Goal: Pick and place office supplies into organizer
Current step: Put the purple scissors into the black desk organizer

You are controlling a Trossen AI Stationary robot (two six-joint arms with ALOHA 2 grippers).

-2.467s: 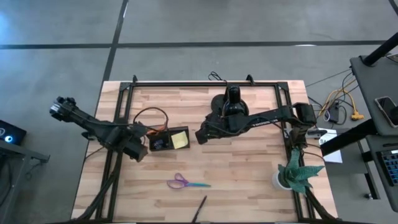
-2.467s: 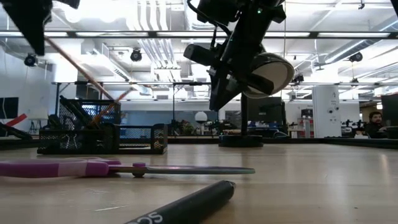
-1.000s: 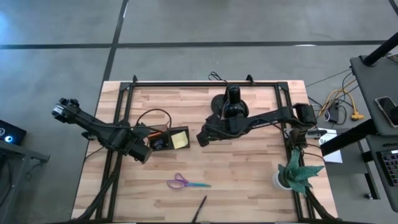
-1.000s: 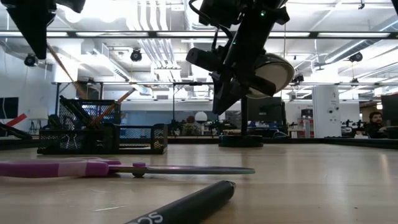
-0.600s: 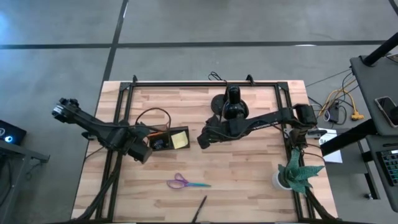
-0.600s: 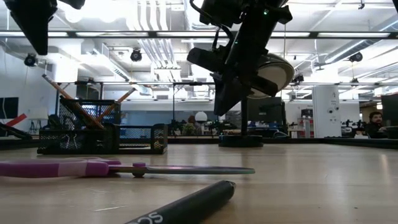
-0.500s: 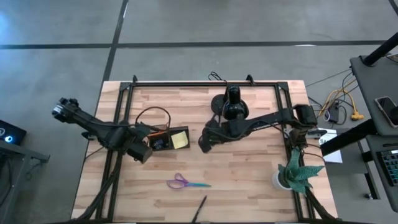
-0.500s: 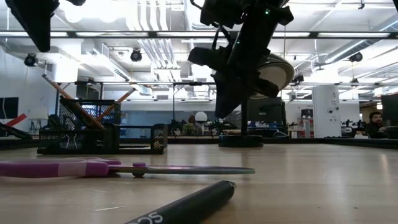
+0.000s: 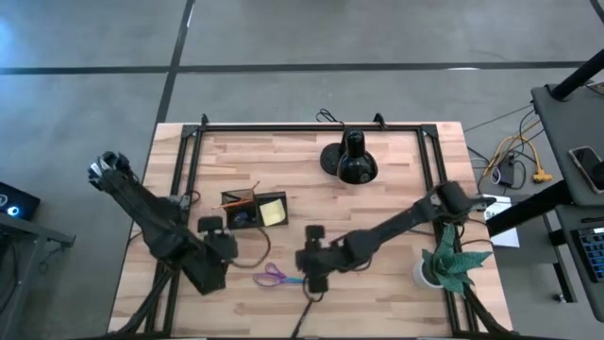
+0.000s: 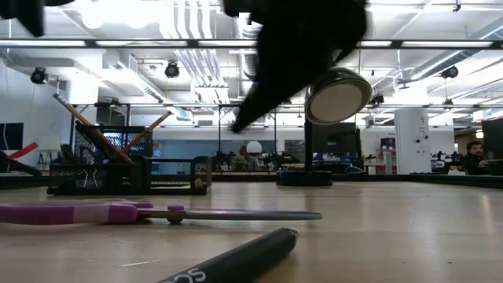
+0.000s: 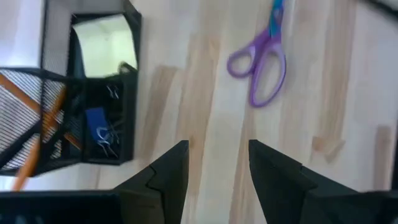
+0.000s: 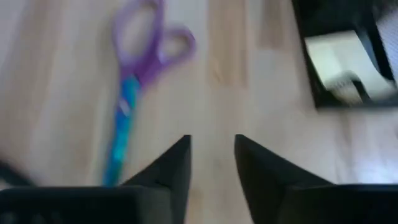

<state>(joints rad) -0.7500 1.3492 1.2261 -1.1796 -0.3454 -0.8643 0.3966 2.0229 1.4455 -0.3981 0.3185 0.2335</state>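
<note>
One black mesh organizer [image 9: 253, 212] stands on the wooden worktop [image 9: 396, 179], and everything else is placed from it. Inside it lie one yellow sticky-note pad [image 9: 274, 213], two orange pencils [image 10: 81, 128] leaning across each other, and a few small clips with one blue bit [image 11: 97, 122]. One pair of purple-handled scissors [image 9: 276, 277] lies flat on the worktop nearer the front edge than the organizer, and one dark marker [image 10: 236, 260] lies beyond the scissors, at the front edge; a few pale letters show on its barrel but cannot be read. The left hand [image 11: 213, 163] hovers between organizer and scissors, fingers apart, grasping nothing. The right hand [image 12: 209, 157] hangs just beside the scissors' blades, fingers parted, also empty.
</note>
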